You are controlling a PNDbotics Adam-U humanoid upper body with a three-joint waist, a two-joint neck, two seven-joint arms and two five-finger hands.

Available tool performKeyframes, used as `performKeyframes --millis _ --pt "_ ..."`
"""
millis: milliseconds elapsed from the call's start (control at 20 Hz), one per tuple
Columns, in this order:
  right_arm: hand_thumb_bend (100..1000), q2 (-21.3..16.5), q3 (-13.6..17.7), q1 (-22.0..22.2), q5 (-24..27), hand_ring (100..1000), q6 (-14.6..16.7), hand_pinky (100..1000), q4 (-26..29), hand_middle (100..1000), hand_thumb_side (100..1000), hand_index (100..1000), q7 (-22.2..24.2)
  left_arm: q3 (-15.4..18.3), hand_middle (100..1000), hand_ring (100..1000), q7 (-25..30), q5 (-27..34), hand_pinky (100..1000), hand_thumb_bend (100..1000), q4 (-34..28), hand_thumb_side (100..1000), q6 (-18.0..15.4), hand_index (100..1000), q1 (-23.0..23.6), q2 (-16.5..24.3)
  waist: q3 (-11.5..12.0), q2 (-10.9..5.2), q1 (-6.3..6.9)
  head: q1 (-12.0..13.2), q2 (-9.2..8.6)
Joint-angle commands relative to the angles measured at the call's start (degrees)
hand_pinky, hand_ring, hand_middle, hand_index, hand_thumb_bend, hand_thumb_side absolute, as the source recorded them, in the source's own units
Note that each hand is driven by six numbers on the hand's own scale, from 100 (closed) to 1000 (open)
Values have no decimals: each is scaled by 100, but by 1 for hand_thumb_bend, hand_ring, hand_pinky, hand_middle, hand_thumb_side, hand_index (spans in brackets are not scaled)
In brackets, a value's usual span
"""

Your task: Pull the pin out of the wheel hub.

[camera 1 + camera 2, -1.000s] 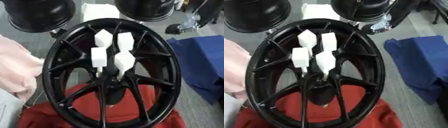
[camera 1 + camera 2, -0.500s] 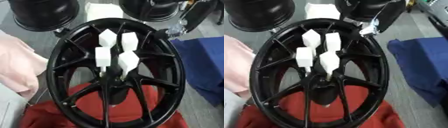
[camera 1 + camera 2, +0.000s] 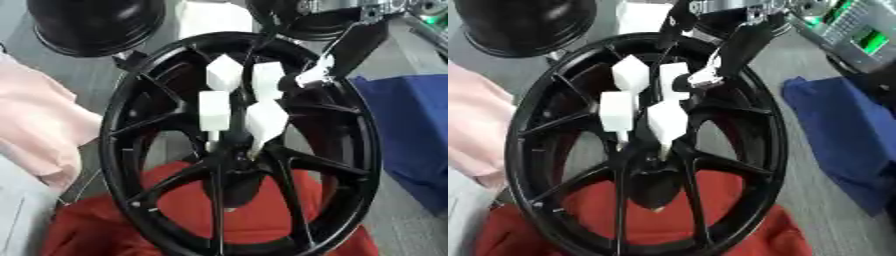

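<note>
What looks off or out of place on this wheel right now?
Nothing looks damaged or spilled. The black wheel lies on a red cloth, with four white block-headed pins standing at its hub, leaning at different angles. The right hand reaches in beside them.

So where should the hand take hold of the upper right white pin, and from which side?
Grip the upper right white pin by its blocky white head, which stands out from the wheel hub. Probably come from the upper right, where the right hand already reaches in; the other white pins crowd its left and lower sides.
</note>
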State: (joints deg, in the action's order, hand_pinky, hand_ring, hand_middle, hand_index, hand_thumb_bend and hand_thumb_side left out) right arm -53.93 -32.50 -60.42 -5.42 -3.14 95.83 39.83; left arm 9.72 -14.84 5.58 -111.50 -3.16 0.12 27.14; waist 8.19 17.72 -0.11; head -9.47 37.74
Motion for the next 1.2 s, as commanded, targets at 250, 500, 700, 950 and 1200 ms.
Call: performKeyframes --millis 250,500,700,950,1200 --pt "380 120 -97 -199 -59 863 -291 896 -74 791 520 829 46 24 663 692 31 1 717 624 -34 662 -3 704 -16 45 21 -44 10 42 1" --pt "368 177 -109 -185 -179 860 -347 894 -215 788 513 825 15 21 663 692 35 1 717 624 -22 662 3 703 -25 17 26 -11 2 58 -12" --pt "360 179 -63 -159 -248 856 -353 892 -313 784 502 822 -101 25 663 692 31 -4 717 625 -12 663 6 703 -19 -12 31 10 -1 81 -35" --pt "360 144 -19 -120 -334 853 -301 890 -387 783 495 821 -130 26 663 692 30 -19 717 626 -1 664 13 703 -16 -31 12 21 -3 97 -45" --pt "372 49 63 -33 -346 852 -191 889 -421 782 490 822 -69 30 664 693 30 -25 719 621 3 665 16 703 -5 -46 -3 27 -3 121 -47"
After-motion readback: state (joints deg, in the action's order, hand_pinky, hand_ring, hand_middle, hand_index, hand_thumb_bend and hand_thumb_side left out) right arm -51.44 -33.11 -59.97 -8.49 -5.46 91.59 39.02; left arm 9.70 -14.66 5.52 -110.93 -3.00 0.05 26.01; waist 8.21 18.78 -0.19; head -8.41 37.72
